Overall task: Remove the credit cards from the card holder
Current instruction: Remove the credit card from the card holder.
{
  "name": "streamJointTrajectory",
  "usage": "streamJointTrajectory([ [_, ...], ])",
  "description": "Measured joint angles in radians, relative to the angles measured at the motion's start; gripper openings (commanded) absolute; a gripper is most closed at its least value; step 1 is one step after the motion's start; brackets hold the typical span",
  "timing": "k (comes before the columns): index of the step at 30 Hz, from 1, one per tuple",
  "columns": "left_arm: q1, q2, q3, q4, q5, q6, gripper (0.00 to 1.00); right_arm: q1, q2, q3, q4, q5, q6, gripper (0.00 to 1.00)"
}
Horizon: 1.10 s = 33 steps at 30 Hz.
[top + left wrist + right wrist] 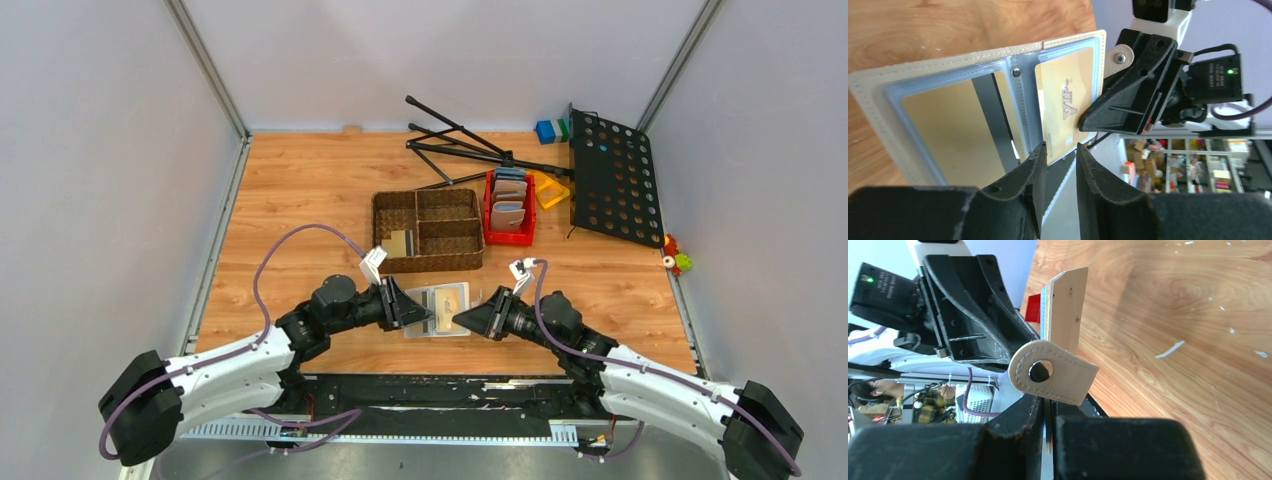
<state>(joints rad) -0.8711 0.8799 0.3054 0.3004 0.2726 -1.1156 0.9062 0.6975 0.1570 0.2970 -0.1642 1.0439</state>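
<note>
- Now the card holder (440, 308) is open between the two arms, at 6 o'clock from the woven basket (428, 264).
- The right gripper (462, 318) is pinched shut on its 3 o'clock edge, just under the strap tab (1053, 372). I think this keeps it from sliding or flopping closed.
- The left gripper (1060, 150) is at its 9 o'clock side, jaws a little apart, holding nothing.
- A gold VIP card (1068, 95) pokes out of its pocket right at those jaws, ready to be pinched.
- Another gold card (943, 130) sits in the next pocket.
</note>
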Motion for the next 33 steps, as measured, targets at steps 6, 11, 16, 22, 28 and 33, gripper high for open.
streamJointTrajectory([
  [6,0.000,0.008,-0.034,0.148,0.036,-0.076,0.34,0.000,0.018,-0.009,0.075,-0.038,0.021,0.00],
  [11,0.000,0.002,-0.035,0.190,0.039,-0.105,0.36,0.000,0.028,-0.022,0.120,-0.061,0.034,0.00],
  [16,0.000,-0.047,-0.035,0.121,0.014,-0.098,0.38,0.000,0.024,-0.022,0.131,-0.065,0.035,0.00],
  [22,0.000,-0.065,-0.035,0.055,-0.005,-0.088,0.38,0.000,0.019,-0.022,0.129,-0.066,0.035,0.00],
  [28,0.000,-0.010,-0.035,0.101,0.021,-0.103,0.35,0.000,0.019,-0.022,0.131,-0.074,0.036,0.00],
  [33,0.002,0.015,-0.064,0.184,0.030,-0.138,0.32,-0.001,0.017,-0.022,0.135,-0.077,0.042,0.00],
])
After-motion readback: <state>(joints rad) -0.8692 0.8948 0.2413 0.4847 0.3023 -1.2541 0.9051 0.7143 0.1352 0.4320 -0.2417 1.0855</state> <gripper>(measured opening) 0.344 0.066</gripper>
